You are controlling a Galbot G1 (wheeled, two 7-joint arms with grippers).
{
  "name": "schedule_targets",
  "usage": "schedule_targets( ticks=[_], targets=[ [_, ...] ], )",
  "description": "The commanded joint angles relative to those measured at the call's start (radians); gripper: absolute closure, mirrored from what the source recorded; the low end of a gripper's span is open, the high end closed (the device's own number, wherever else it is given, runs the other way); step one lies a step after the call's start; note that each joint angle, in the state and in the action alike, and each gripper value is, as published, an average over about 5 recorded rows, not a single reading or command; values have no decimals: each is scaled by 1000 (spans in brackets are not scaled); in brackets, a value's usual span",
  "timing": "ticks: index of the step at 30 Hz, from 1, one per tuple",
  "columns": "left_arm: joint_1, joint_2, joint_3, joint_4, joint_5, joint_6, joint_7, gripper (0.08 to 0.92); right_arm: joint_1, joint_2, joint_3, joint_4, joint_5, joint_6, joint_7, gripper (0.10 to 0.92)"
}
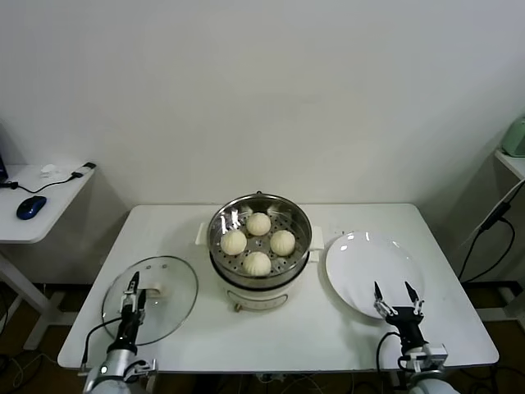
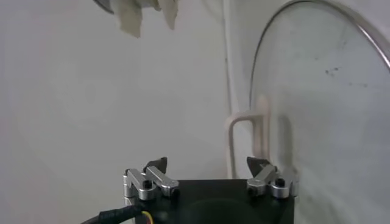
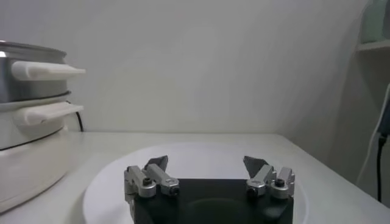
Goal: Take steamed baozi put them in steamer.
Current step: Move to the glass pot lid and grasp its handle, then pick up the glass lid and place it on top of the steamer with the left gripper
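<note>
Head view: white worktop point(image 1: 164, 230) carries the steamer point(image 1: 260, 244) near its centre, slightly toward the back edge; shiny steel pot with perforated tray, seated on a white base. All four steamed baozi point(image 1: 257, 263) lie on the tray inside the steamer, arranged in a diamond, close together, one toward the back, one toward the front, one to each side; pleated tops up. Glass lid point(image 1: 150, 300) lies flat on the worktop toward the front left corner, apart from the steamer, white handle point(image 1: 154, 289) on top. White plate point(image 1: 369, 273) sits to the right of the steamer toward the front right, nothing on it, its rim just beside the steamer base. Left claw point(image 1: 132, 287) is low at the front left edge, over the near part of the glass lid; in the left wrist view its fingers point(image 2: 156, 165) stand apart with nothing between them, the lid handle point(image 2: 248, 141) just ahead of the tips, contact not evident. Right claw point(image 1: 396, 292) is low at the front right edge, over the near rim of the plate; right wrist view shows its fingers point(image 3: 157, 163) spread wide, holding nothing, above the plate surface point(image 3: 201, 158), with the steamer's white side handles point(image 3: 46, 71) off to one side. Beyond the worktop: a side desk point(image 1: 37, 205) at far left with a blue mouse point(image 1: 30, 207) on it.
</note>
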Motion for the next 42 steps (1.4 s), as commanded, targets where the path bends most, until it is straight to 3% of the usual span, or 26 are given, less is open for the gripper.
schedule_targets(
  ticks=[1,24,31,42],
  targets=[
    [-27,-1,-2,28,13,9,-4,219,1,5,-1,-1,-9,2,-1,203],
    [-46,-6,11,54,30,-4,10,853,3,14,-5,-9,-11,-1,-3,203],
    [-13,0,7,-69,-38,3,66,863,-11,10,5,22,-24,-35,22,203],
    [38,92,-65,-420,-293,163,338,863,-39,9,16,96,-75,-105,71,203]
  ],
)
